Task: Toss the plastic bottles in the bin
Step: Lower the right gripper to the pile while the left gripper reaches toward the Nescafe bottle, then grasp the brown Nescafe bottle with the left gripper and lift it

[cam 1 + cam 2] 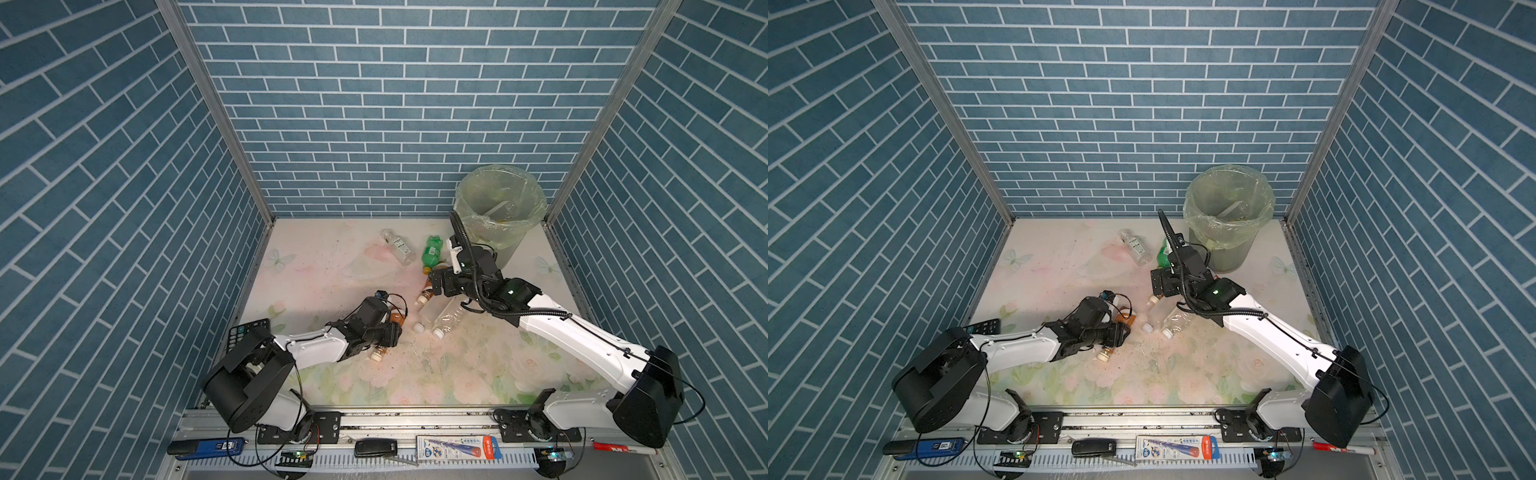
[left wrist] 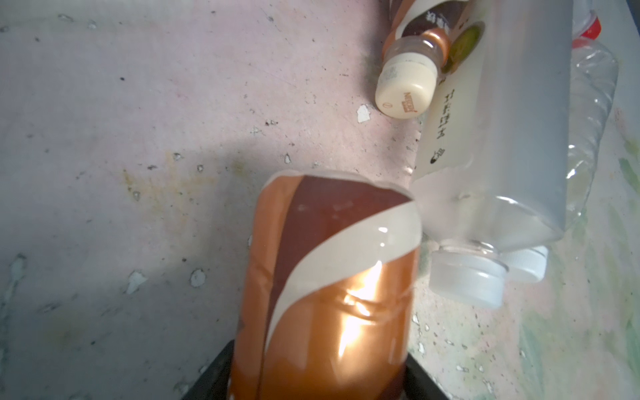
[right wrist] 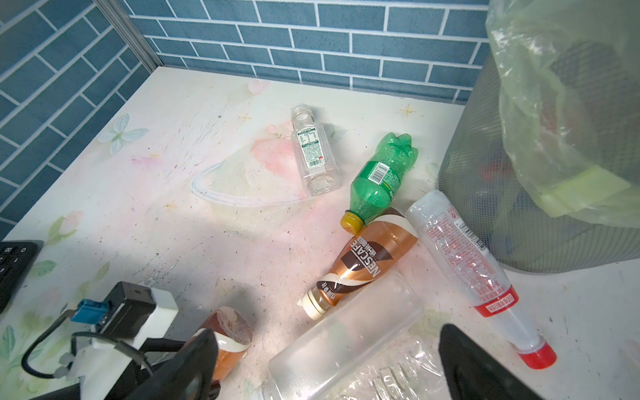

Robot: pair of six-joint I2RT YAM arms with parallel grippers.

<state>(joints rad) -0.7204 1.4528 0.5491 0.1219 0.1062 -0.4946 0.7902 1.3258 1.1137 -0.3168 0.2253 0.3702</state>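
Left gripper (image 2: 320, 377) jaws flank brown bottle (image 2: 332, 263): copper-brown wrap, cream swirl, lying flat; clamped or not, cannot tell. Right gripper (image 3: 334, 363) jaws wide apart over frosted clear bottle (image 3: 346, 339).

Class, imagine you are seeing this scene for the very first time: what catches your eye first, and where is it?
The grey, bag-lined bin stands at the far right of the table. A bright green bottle lies on the table just left of it. Nearer the front, the left gripper has its jaws either side of a brown bottle.
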